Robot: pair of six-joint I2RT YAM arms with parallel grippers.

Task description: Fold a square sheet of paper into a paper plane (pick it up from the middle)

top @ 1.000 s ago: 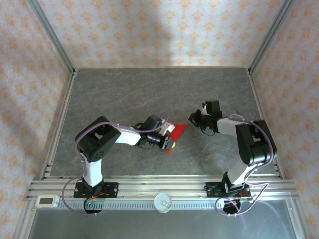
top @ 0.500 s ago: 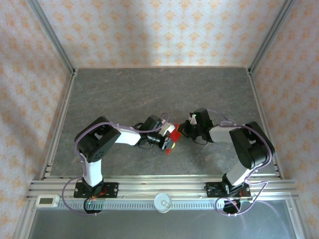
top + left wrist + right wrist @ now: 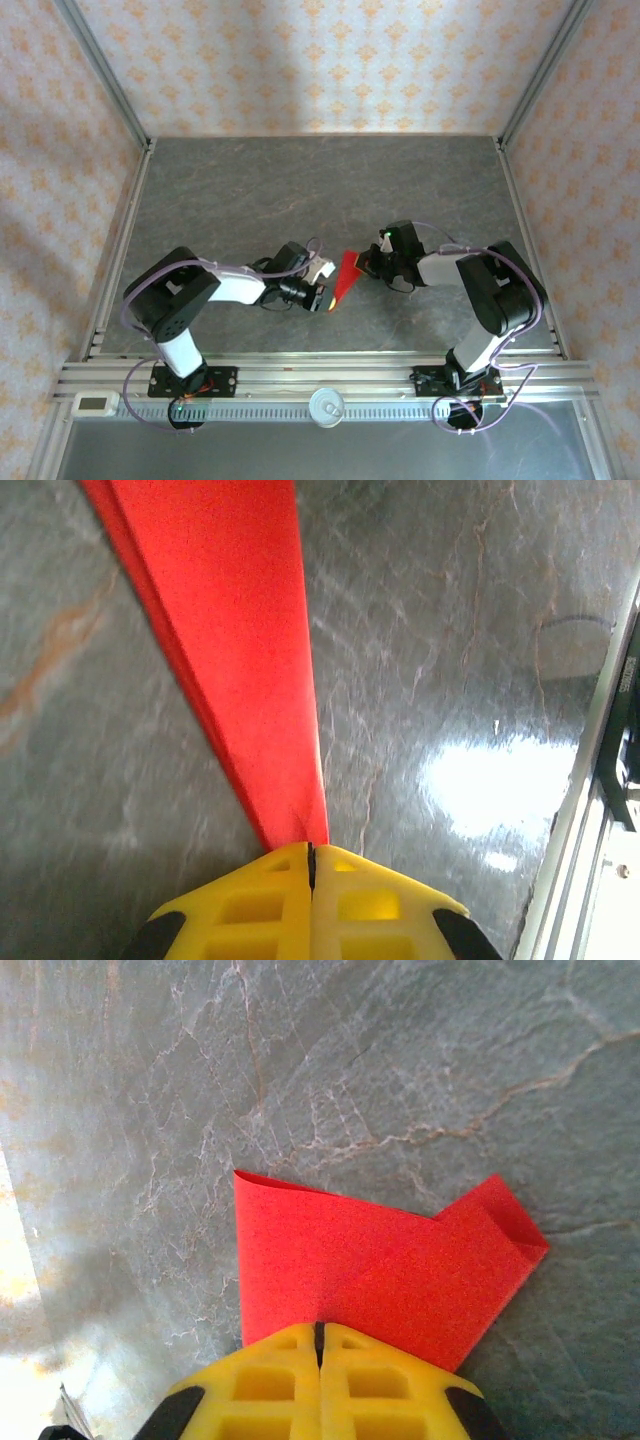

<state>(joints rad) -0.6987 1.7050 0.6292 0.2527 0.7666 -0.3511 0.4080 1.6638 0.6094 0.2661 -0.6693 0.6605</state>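
The square sheet of paper is folded into a narrow red pointed shape, the paper plane [image 3: 345, 275], lying low over the grey table [image 3: 250, 190] between both arms. My left gripper [image 3: 327, 297] is shut on its narrow near end; in the left wrist view the red strip [image 3: 240, 630] runs away from the closed yellow fingertips [image 3: 312, 852]. My right gripper [image 3: 367, 264] is shut at the wide far end. In the right wrist view the paper [image 3: 370, 1260] lies flat, its near edge passing under the closed fingertips [image 3: 320, 1332], not into the seam between them.
An aluminium rail [image 3: 320, 375] runs along the near edge with a round white part [image 3: 326, 405] and a small white device [image 3: 95, 403] on it. Metal frame posts and patterned walls close in the table's left, right and far sides.
The right gripper moved left onto the paper's wide end. The left arm drew back toward the near left, and the paper now sits stretched between both grippers.
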